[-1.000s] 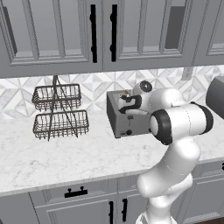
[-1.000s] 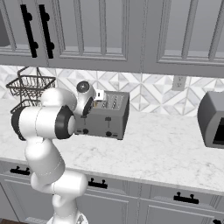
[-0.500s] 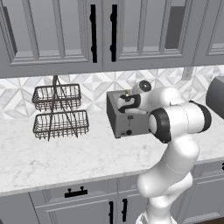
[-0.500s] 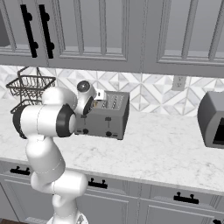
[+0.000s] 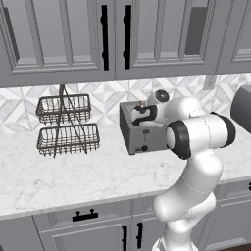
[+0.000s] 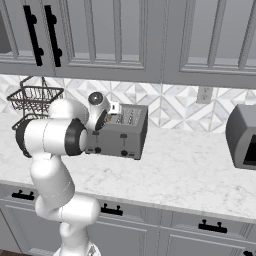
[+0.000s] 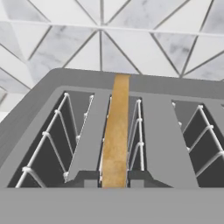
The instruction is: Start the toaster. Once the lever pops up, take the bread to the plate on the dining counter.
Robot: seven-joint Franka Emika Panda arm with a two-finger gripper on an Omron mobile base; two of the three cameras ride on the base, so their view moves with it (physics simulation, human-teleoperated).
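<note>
The grey toaster [image 5: 147,136] [image 6: 122,136] stands on the marble counter by the tiled wall. My gripper [image 5: 140,111] [image 6: 107,118] hangs right over its top, pointing down into a slot. In the hand view the golden-brown bread [image 7: 117,131] stands on edge in the middle slot of the toaster [image 7: 61,85]. My gripper [image 7: 113,179] has one dark fingertip pressed against each face of the slice, shut on it. The plate and the dining counter are out of view.
A two-tier wire basket [image 5: 66,125] [image 6: 34,98] stands left of the toaster. A dark grey appliance [image 5: 242,105] [image 6: 243,136] sits at the right. Grey upper cabinets [image 5: 112,39] hang low over the counter [image 5: 73,171].
</note>
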